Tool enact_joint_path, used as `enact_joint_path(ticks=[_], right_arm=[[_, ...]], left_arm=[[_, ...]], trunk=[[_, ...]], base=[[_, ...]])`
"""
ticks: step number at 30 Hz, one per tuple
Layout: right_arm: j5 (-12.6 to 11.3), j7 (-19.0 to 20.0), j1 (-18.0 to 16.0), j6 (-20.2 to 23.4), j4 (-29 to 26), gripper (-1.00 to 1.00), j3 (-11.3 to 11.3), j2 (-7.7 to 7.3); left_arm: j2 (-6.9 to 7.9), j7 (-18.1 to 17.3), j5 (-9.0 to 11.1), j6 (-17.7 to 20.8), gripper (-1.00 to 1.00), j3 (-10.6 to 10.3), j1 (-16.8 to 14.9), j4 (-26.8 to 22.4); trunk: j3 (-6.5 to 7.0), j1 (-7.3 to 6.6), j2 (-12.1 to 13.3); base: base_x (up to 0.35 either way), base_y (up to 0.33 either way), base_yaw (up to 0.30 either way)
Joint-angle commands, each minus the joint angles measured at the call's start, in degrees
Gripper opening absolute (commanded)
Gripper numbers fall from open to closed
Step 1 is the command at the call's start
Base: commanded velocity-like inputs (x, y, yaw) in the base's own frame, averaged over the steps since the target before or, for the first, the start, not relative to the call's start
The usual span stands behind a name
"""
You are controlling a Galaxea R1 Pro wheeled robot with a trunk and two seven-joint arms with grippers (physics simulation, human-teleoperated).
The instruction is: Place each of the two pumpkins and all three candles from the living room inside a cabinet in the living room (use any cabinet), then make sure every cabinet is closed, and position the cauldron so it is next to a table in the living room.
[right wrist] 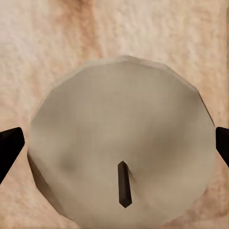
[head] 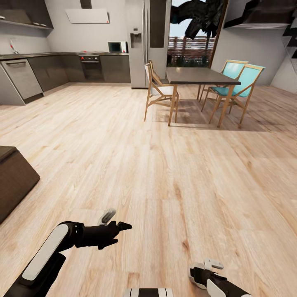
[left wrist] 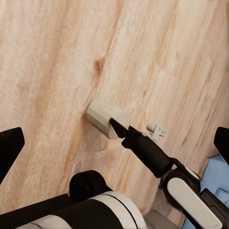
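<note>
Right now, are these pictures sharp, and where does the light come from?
Head view: bright window behind the dining table casts soft shadows on the floor beneath; straight lines bow toward the edges. Right wrist view: the candle looms huge and slightly soft. Left wrist view: crisp wood grain, no glare.

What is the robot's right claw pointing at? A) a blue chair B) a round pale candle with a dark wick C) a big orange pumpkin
B: the right wrist view looks straight down on a round pale candle with a dark wick, between the dark fingertips, over the wooden floor.
</note>
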Motion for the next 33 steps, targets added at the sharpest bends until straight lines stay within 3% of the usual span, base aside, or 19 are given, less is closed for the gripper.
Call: enact_joint_path(ticks=[1,33], right_arm=[[-0.4,-0.4,0.0,0.2,-0.3,-1.0,0.5,-0.08],[-1.1,-0.5,0.0,0.2,-0.6,-1.0,0.0,-0.18]], left_arm=[[0.03,0.6,0.6,0.0,1.0,-0.1,0.0,-0.1],[-0.05,0.7,0.4,0.0,1.0,-0.2,0.0,0.2]], trunk=[[0.18,-0.03,0.0],[7.27,-0.86,0.4]], base=[[0.0,0.0,0.0],[0.0,0.0,0.0]])
